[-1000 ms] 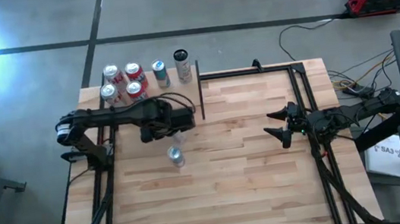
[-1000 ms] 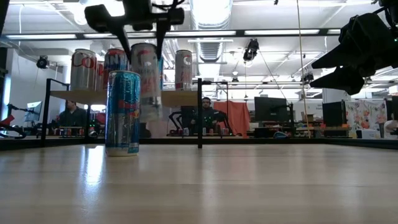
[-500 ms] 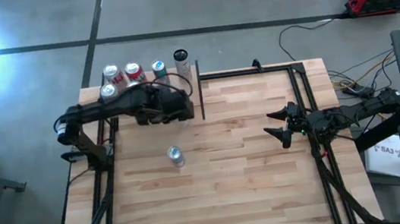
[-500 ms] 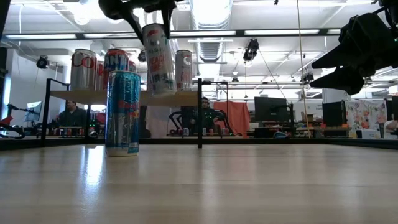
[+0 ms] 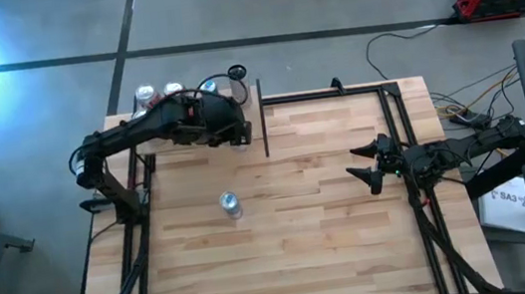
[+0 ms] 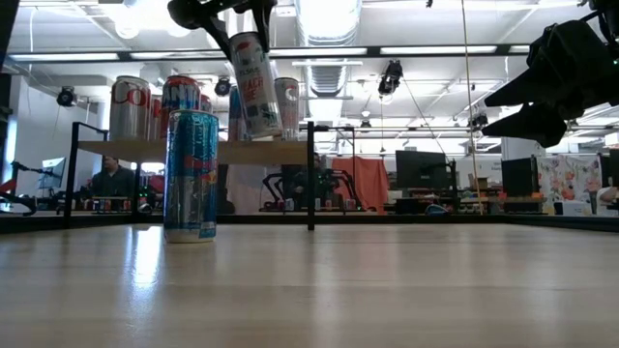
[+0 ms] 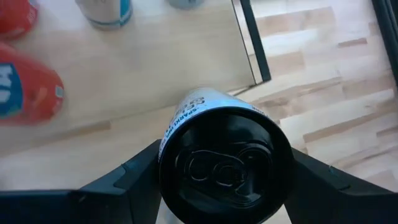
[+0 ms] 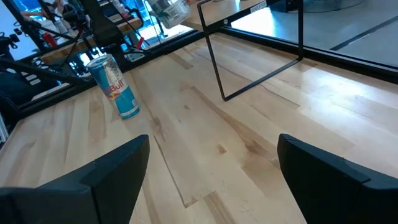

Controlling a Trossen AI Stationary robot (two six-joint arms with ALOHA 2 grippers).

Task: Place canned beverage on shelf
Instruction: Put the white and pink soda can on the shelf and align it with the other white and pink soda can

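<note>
My left gripper [image 5: 232, 124] is shut on a white can with red lettering [image 6: 256, 85] above the right end of the pale wood shelf [image 6: 280, 152], which has a thin black frame. In the left wrist view I look down on the can's dark top [image 7: 225, 163] with the shelf board [image 7: 155, 68] below. Several cans stand on the shelf [image 5: 173, 92]. A blue and silver can [image 5: 230, 204] stands upright on the tabletop. My right gripper [image 5: 360, 168] is open and empty over the table's right part. My left gripper pinches the can's side wall near its top end [image 7: 177, 134] between its two fingers [image 7: 134, 177], one on each side. The fingers come from above, pointing down. The can hangs below them, tilted with its bottom toward the table's right, clear of the shelf.
Red and white cans [image 6: 130, 106] and a blue one [image 5: 207, 89] fill the shelf's left and middle; a dark-topped can [image 5: 236, 73] stands at its far right. The shelf's black upright [image 6: 310, 174] stands by the held can. Open tabletop lies between the arms.
My left gripper has gone up and toward the table's far edge with the white can, from over the blue can on the tabletop to over the shelf's right end. The can has tipped from near upright to tilted and stays lifted clear.
</note>
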